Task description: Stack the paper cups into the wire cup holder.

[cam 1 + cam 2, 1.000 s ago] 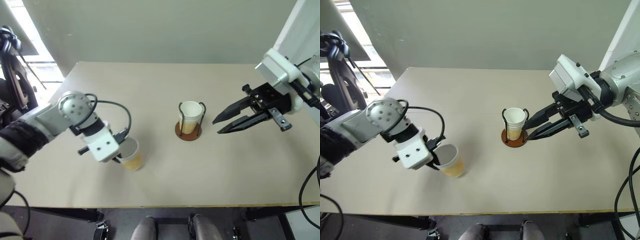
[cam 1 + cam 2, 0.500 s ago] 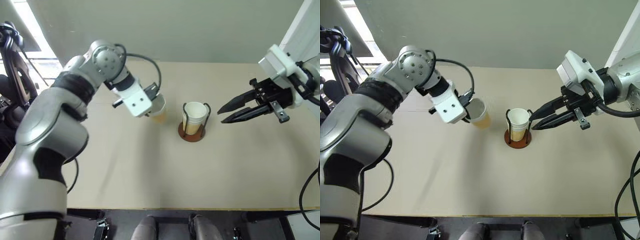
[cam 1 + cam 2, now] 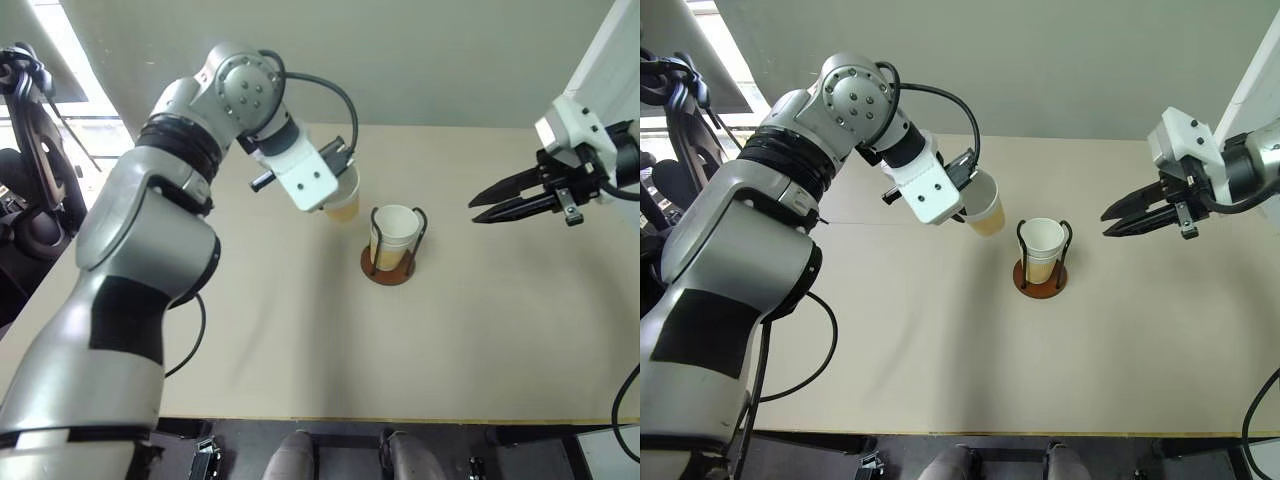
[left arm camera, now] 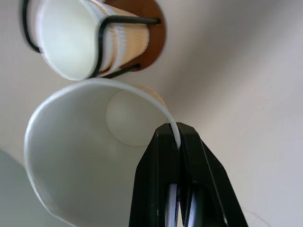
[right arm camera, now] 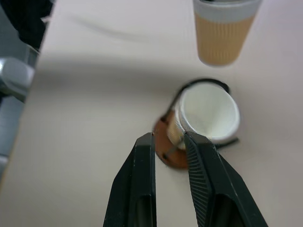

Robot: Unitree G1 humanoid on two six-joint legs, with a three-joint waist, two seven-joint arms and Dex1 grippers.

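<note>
Paper cup [image 4: 85,161] rim pinched by left gripper [image 4: 176,137] | right gripper [image 5: 169,139] parted, empty

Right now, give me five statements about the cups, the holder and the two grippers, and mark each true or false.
1. The left gripper pinches the rim of a paper cup. True.
2. That held cup rests on the table. False: it is lifted clear, beside the wire cup holder.
3. The holder has no cup in it. False: a nested cup stands inside the wire loops.
4. The right gripper carries nothing. True.
5. The right gripper grips the holder's wire. False: it is apart from the holder, off to its side.
</note>
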